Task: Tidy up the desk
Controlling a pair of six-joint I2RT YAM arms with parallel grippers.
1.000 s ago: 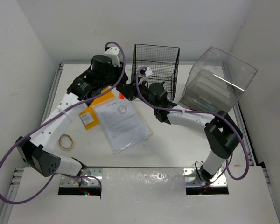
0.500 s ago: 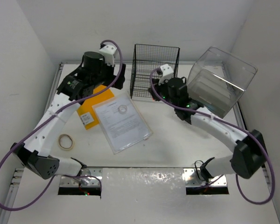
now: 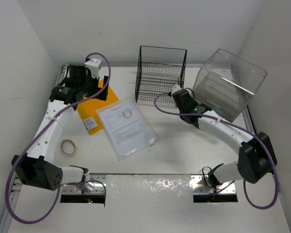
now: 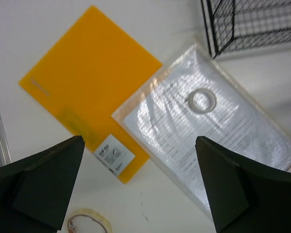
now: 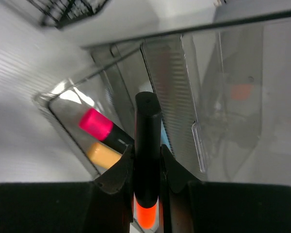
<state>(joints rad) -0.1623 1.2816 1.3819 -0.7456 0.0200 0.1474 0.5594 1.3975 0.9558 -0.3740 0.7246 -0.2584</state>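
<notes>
Where the two arm bases are bolted at the near edge, the white desk [image 3: 184,150] spreads away from them, with silver rails along its sides. Nearest on the left, a roll of tape [image 3: 68,147] lies flat on the desk, apart from the papers. Beyond it toward the middle, a clear plastic sleeve [image 3: 128,128] holding a printed sheet lies askew. A small white ring [image 4: 202,99] sits at its far end; whether it is on or inside the sleeve cannot be told. The sleeve's left edge overlaps a yellow folder [image 4: 87,82], which lies flat with a white label [image 4: 114,155] at its near corner. The left gripper [image 4: 139,141] hangs above the folder and sleeve, its jaws spread wide with nothing between them.

On the right side, the right gripper [image 5: 148,167] is clamped narrowly on a black marker [image 5: 148,121] with an orange-red near end. The marker points at the clear plastic drawer box [image 3: 228,82]. Through the box's clear wall, close to the marker's tip, show a pink-capped marker [image 5: 96,124] and an orange one [image 5: 103,155] beside it. The box stands at the far right of the desk. A black wire-mesh rack [image 3: 161,73] stands upright at the far middle, and from above the right gripper sits between rack and box.
</notes>
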